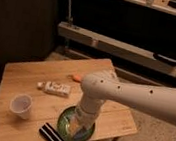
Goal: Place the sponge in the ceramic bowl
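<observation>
jaws: low over ceramic bowl point(64, 124) | hold: cannot tell (arm covers them)

A low wooden table point(27, 77) stands beside a dark cabinet point(19, 18). On it, a translucent white plastic cup point(20, 106) sits front left. A black-and-white striped block point(51, 135) lies at the front edge, a flat white packet point(55, 87) mid-table, and a thin orange item point(75, 77) behind it. The gripper point(77, 126) hangs just right of the striped block.
</observation>
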Controlling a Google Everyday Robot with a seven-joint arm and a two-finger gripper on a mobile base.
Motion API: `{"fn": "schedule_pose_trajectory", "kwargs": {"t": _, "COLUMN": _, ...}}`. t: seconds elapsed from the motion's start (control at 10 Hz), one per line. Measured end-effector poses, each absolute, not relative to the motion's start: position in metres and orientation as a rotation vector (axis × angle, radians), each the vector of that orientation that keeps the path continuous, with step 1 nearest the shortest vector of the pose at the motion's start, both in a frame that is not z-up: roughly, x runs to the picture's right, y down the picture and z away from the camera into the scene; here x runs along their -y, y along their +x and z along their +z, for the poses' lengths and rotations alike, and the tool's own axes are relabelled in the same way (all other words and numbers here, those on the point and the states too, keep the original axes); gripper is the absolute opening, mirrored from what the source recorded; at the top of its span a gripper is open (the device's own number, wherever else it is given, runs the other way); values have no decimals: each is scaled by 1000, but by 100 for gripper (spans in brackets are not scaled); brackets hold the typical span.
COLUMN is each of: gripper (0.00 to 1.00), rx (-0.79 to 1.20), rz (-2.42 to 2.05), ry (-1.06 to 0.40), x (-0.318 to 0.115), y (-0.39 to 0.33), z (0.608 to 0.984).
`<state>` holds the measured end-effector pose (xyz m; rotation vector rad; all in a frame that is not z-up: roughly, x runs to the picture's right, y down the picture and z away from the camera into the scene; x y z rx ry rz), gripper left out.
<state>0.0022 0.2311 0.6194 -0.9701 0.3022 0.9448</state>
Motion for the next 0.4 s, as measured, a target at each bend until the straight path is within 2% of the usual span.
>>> {"fn": "schedule_pose_trajectory", "kwargs": {"t": 0.4, "gripper": 80, "rx": -300, "rz": 971, "ry": -955, "x": -225, "y": 1, "z": 627}}
